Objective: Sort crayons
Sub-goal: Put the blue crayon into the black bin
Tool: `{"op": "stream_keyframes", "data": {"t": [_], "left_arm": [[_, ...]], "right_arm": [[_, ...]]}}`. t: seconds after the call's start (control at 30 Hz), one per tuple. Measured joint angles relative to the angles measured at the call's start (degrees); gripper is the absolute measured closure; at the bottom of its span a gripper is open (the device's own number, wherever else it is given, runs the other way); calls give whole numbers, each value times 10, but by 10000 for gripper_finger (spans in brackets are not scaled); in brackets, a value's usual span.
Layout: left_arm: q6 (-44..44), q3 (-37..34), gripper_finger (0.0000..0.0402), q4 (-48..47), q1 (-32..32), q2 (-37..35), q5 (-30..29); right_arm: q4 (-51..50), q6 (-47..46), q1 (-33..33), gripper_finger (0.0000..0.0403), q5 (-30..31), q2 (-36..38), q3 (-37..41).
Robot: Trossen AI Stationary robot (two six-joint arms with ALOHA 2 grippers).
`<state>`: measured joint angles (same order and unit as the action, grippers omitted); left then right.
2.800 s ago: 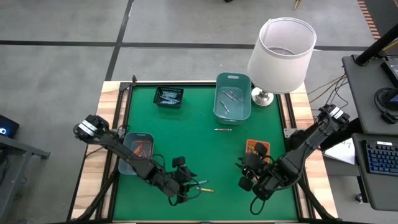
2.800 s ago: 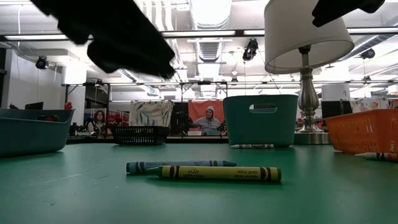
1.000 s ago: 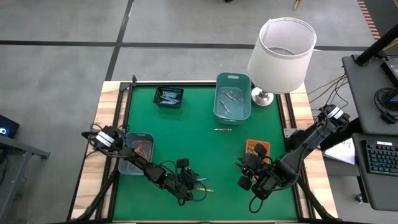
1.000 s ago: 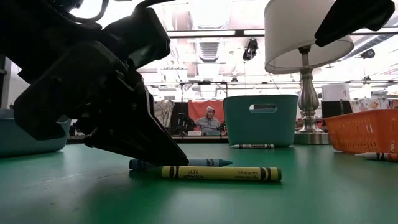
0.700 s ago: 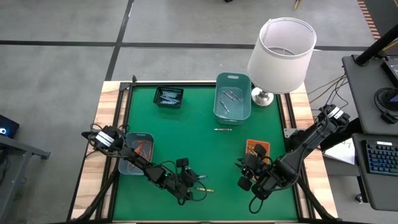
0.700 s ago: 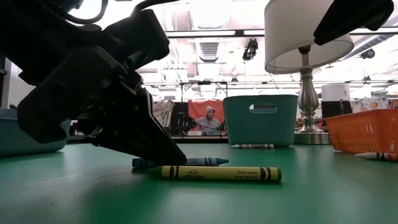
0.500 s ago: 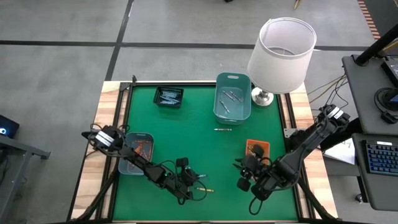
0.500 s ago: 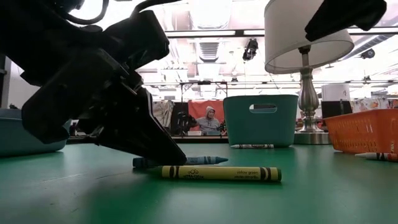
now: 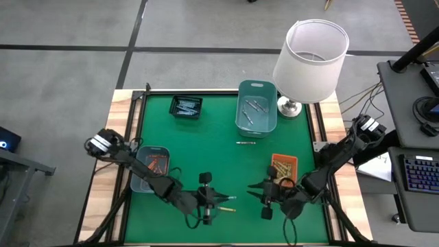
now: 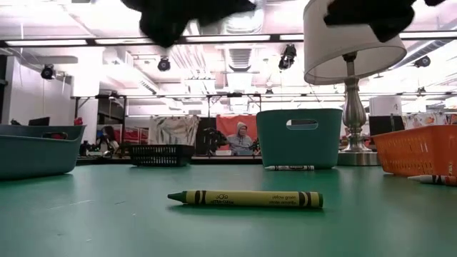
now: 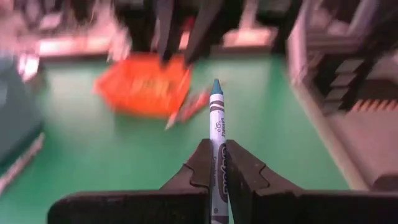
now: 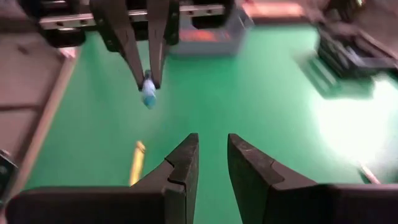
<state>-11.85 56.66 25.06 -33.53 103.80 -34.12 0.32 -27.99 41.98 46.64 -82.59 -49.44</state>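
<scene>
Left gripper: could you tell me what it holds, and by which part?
The left gripper holds a blue crayon by its lower body, tip pointing outward. The right gripper is open and empty.

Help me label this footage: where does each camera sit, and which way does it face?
High: overhead, straight down on the table; both arms show.
Low: table height, level across a yellow-green crayon into the room; dark arm parts overhead.
Left wrist: past the left gripper, shut on a blue crayon.
Right wrist: past the open right gripper, facing the left one.
Both wrist views share the blue crayon.
</scene>
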Motion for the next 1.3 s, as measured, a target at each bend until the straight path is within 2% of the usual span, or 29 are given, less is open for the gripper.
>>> {"op": "stream_keyframes", "data": {"t": [0.13,0.23,0.4,0.53,0.97,1.3], "left_arm": [[82,-2,401,79,-14,-26,2],[132,-2,401,130,-21,-36,5],[196,-2,401,227,-24,-32,78],[222,-2,401,266,-24,-17,97],[234,-3,402,353,1,25,86],[236,-3,402,388,22,29,86]], "right_arm": [[217,127,0,328,-10,0,65],[357,205,0,328,-52,0,105],[503,283,-7,328,-136,0,136],[524,323,-8,318,-182,0,126],[523,400,-8,227,-201,0,73],[523,437,-31,233,-197,0,56]]}}
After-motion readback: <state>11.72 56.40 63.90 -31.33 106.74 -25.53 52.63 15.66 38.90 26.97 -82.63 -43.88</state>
